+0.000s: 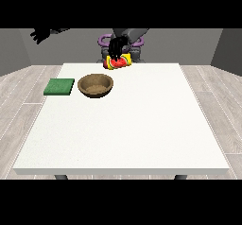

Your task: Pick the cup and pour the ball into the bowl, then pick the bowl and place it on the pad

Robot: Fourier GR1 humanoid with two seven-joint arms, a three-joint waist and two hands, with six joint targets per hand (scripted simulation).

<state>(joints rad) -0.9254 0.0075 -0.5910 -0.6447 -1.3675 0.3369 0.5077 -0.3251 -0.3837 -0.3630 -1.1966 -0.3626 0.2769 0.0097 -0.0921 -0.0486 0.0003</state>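
Currently the cup [118, 62] lies tipped sideways above the surface [127, 125], fingers of the hand at the view's right [117, 47] curled round it, beyond the bowl [95, 85].

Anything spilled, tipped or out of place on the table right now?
Only the cup: it lies sideways in the hand above the far table edge, beyond the bowl, not over it. No ball is visible. The pad lies flat.
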